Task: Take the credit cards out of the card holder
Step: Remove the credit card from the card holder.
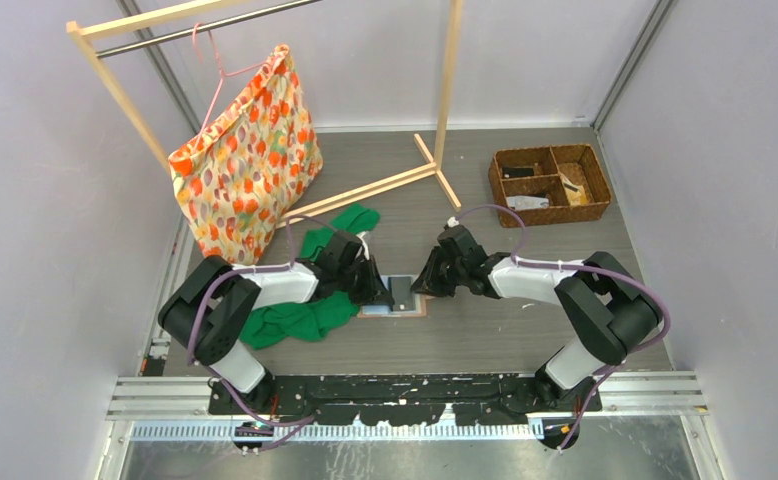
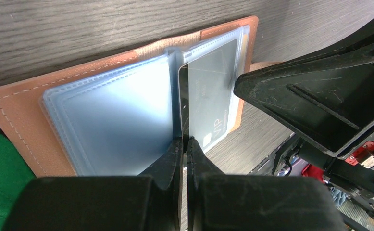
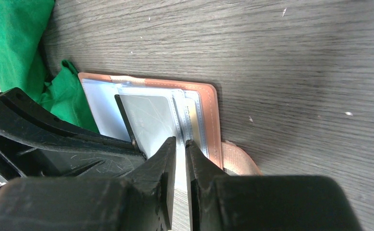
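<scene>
The salmon-pink card holder [image 1: 417,306] lies open on the dark table, its pale blue sleeves [image 2: 118,115] facing up. My left gripper [image 2: 185,140] is shut on the near edge of a grey credit card [image 2: 209,96], which stands tilted up out of the middle sleeves. The right wrist view shows the same card [image 3: 149,120] running into the left gripper's black fingers [image 3: 65,139]. My right gripper [image 3: 180,142] is over the holder's right half [image 3: 209,120], its jaws a narrow gap apart with only flat sleeve showing between them. The snap tab [image 3: 238,161] pokes out beside it.
A green cloth [image 1: 305,315] lies bunched under the left arm, touching the holder's left edge. A brown wicker basket [image 1: 550,185] stands at the back right. An orange patterned bag [image 1: 245,160] hangs on a wooden rack [image 1: 445,100] at the back left.
</scene>
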Robot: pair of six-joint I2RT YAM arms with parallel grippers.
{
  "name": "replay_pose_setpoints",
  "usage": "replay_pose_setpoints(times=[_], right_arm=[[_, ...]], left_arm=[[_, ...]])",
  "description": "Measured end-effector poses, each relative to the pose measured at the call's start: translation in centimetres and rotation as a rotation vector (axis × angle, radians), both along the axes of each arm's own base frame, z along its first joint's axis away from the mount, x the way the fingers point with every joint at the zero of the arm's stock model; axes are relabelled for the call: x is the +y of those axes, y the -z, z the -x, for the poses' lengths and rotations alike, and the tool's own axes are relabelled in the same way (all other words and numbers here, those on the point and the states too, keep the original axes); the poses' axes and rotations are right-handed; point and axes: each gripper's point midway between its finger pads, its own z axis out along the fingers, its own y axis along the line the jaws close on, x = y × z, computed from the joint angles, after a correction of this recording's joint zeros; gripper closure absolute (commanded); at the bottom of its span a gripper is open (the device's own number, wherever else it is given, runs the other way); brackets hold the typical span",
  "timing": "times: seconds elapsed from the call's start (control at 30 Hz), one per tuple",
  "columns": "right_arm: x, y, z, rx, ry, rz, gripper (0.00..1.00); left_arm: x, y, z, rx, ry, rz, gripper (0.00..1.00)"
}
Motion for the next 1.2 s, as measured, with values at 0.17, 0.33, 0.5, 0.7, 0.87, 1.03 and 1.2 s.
replay_pose_setpoints(times=[0.17,0.33,0.5,0.7,0.87,1.03,1.2], right_arm=[[0.0,0.02,0.0,0.0,0.0,0.0,0.81],[0.0,0.02,0.0,0.0,0.0,0.0,0.81],[0.0,0.02,0.0,0.0,0.0,0.0,0.81],[0.0,0.01,-0.01,0.0,0.0,0.0,0.82],[0.0,0.01,-0.01,0.0,0.0,0.0,0.82],[0.0,0.02,-0.01,0.0,0.0,0.001,0.82],[0.0,0.02,-0.01,0.001,0.0,0.001,0.82]], left_arm=[[0.13,-0.08,-0.03,-0.001,-0.001,0.001,0.8],[0.4,-0.26,0.07,-0.003,-0.005,-0.004,0.75],[0.4,-0.37,0.05,-0.002,-0.011,0.0,0.72],[0.37,-0.32,-0.07,0.004,-0.028,0.012,0.78],[0.52,-0.13,-0.18,0.011,-0.05,0.018,0.83],[0.43,-0.29,-0.45,0.01,-0.064,0.03,0.88],[0.09,-0.13,-0.66,0.013,-0.066,0.044,0.9]])
